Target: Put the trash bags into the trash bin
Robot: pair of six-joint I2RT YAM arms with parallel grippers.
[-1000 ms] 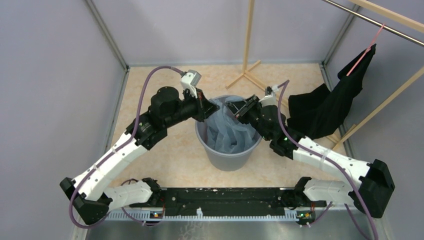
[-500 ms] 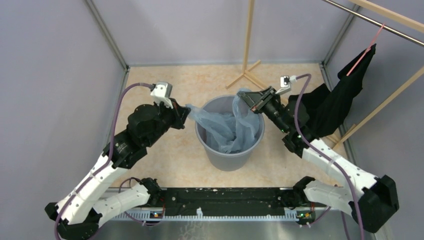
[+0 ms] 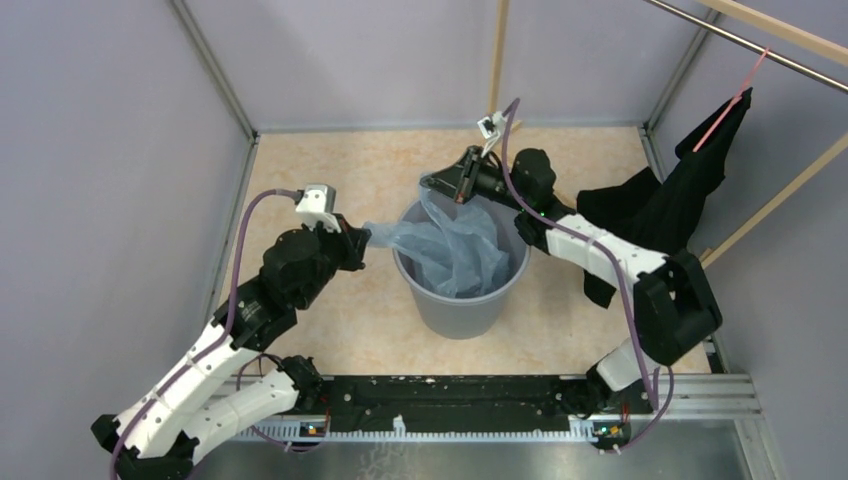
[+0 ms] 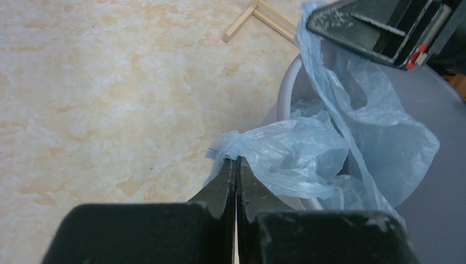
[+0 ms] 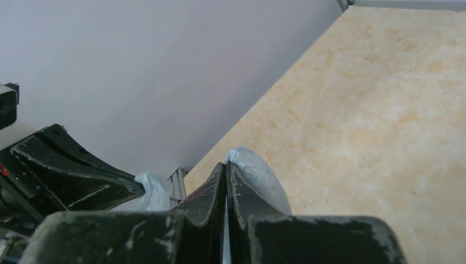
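The light-blue trash bag hangs partly inside the round grey trash bin at the middle of the floor. My left gripper is shut on one bag corner, just left of the bin's rim, with the film stretched over the rim. My right gripper is shut on another bag edge above the bin's far-left rim; the film shows at its tips. In the left wrist view the bin's rim and the right gripper's fingers show.
A black cloth garment hangs from a pink hanger on a rail at the right. A wooden stand rises behind the bin. Grey walls close in the tan floor on the left, the back and the right.
My right gripper has swung left from the bin's far-right rim to its far-left rim, carrying the bag edge. My left gripper has pulled its bag corner outward over the left rim and stays shut.
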